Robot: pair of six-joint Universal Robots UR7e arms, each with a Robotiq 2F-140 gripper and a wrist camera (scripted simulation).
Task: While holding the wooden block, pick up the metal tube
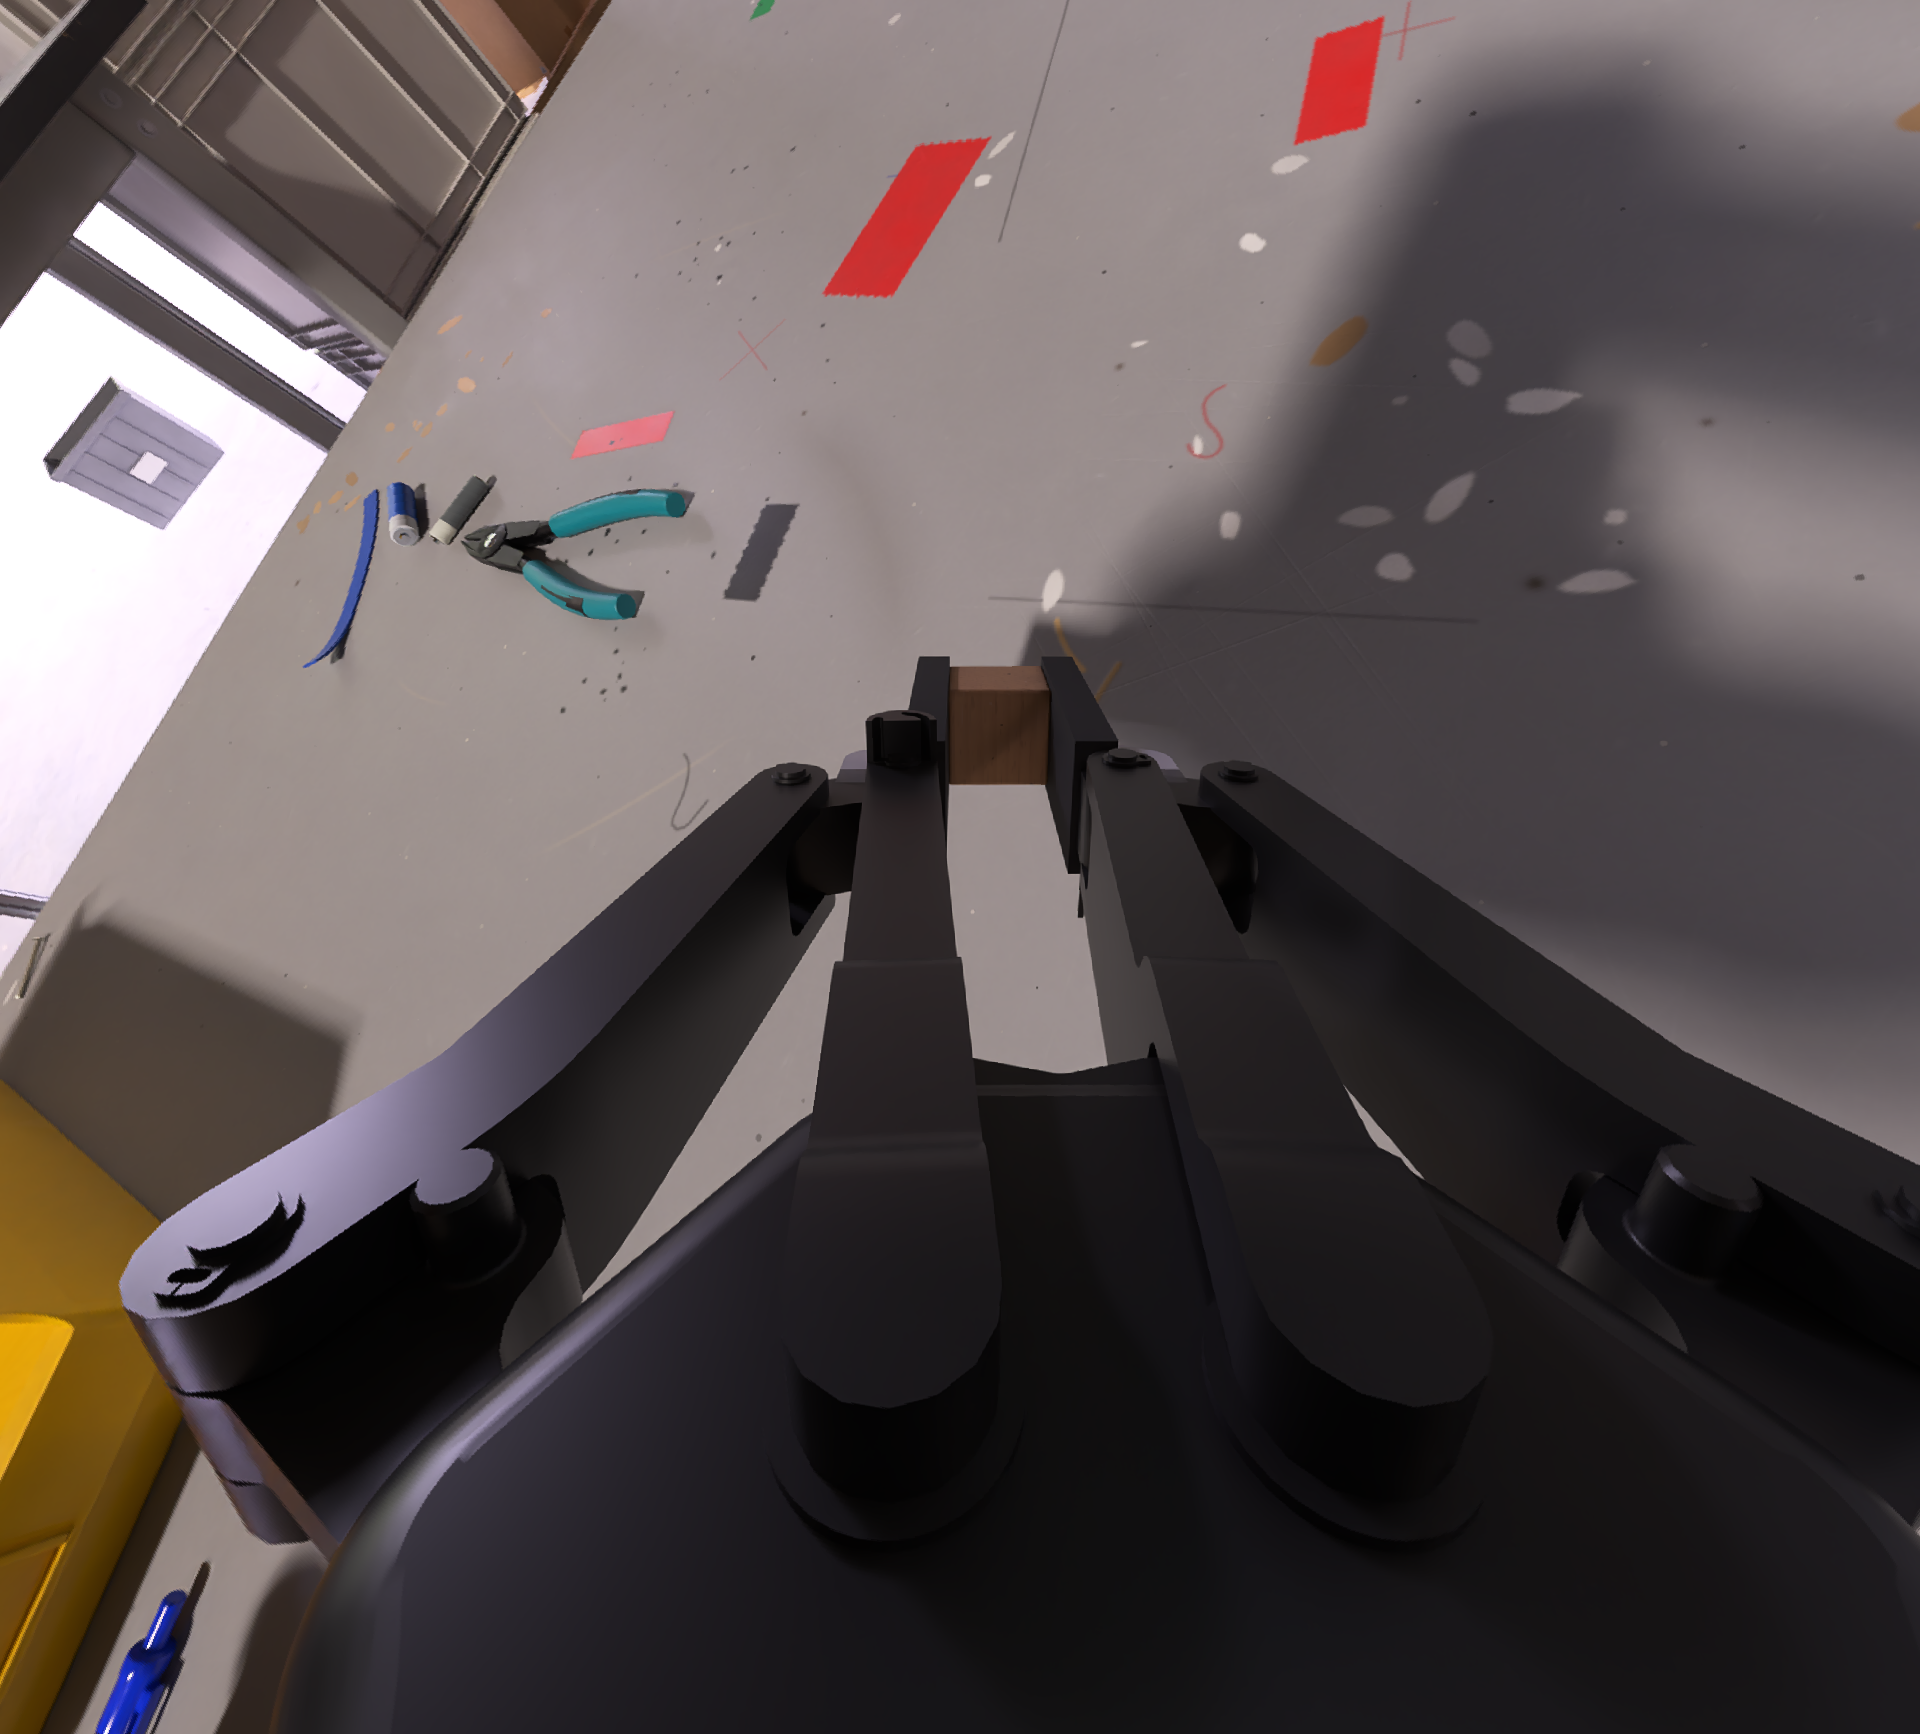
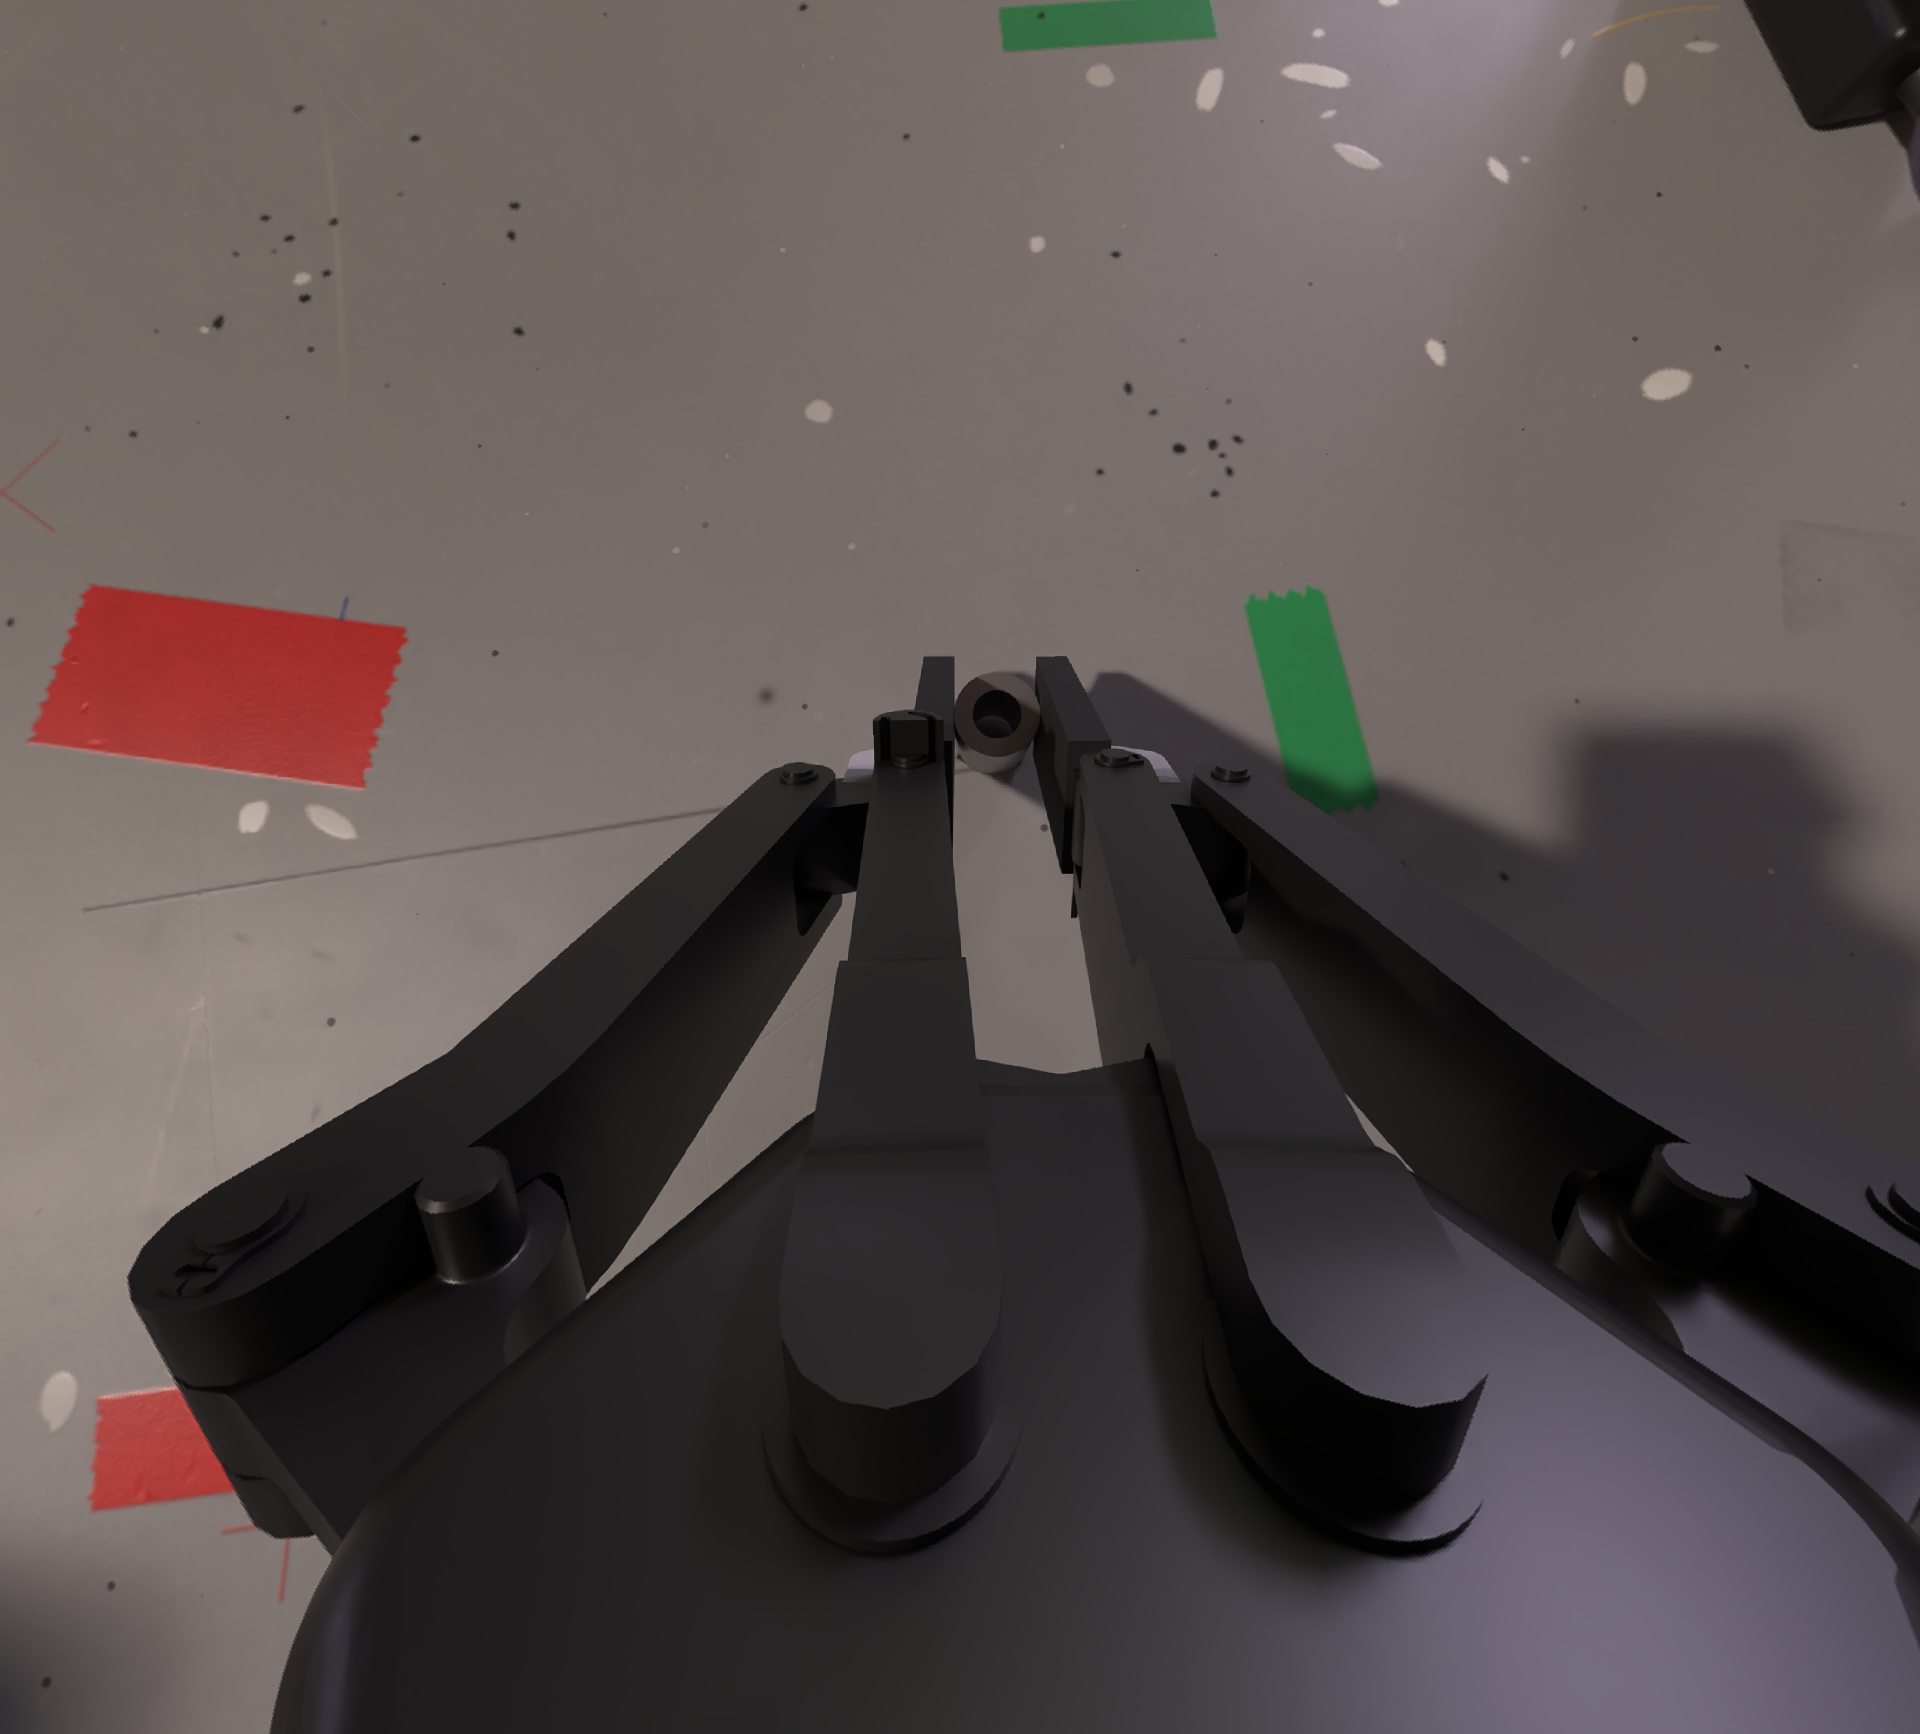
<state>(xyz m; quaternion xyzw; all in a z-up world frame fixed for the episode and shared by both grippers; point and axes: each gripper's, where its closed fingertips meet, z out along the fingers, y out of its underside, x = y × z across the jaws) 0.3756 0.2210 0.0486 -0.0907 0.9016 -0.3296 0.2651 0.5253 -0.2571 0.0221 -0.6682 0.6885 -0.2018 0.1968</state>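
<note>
Table (image 1: 1039, 458): grey, paint-flecked, tape patches all over.
Left gripper (image 1: 997, 697): clamped on the block, both pads flush to its sides, up off the table.
Right gripper (image 2: 995, 697): fingers either side of the tube; pinching it or just short of it, I cannot tell.
Pliers (image 1: 561, 546): teal handles, lying well left of the block.
Block (image 1: 1000, 720): wooden, held between the left pads.
Tube (image 2: 995, 716): metal ring, open end facing the camera, between the right fingertips.
</note>
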